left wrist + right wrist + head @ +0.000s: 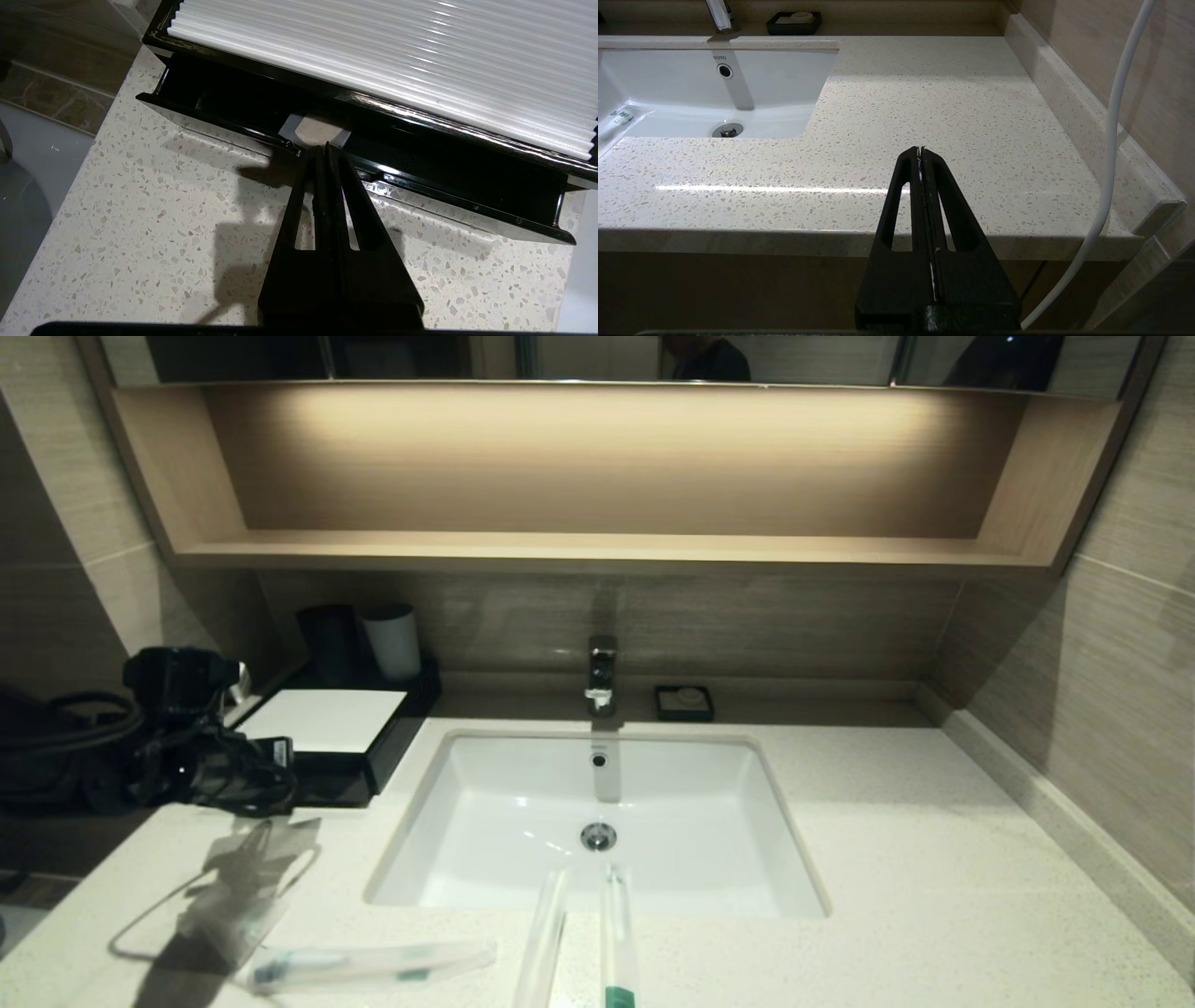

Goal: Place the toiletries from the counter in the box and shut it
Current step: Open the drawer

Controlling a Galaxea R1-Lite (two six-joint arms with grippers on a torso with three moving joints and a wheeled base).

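1. Head view: the left gripper [266, 756] sits at the front edge of the box [322, 721], which stands on the counter [934, 859] left of the sink [597, 821]. The sachet [238, 887] and three sleeves [373, 963] lie near the counter's front edge.
2. Left wrist view: the left gripper's [325, 148] fingers are pressed together, tips at the handle slot [315, 132] of the partly open drawer [355, 172].
3. Right wrist view: the right gripper [920, 150] is held off the counter's front edge, fingers together, holding nothing.

Left end effector [325, 148] closed, right end effector [920, 150] closed
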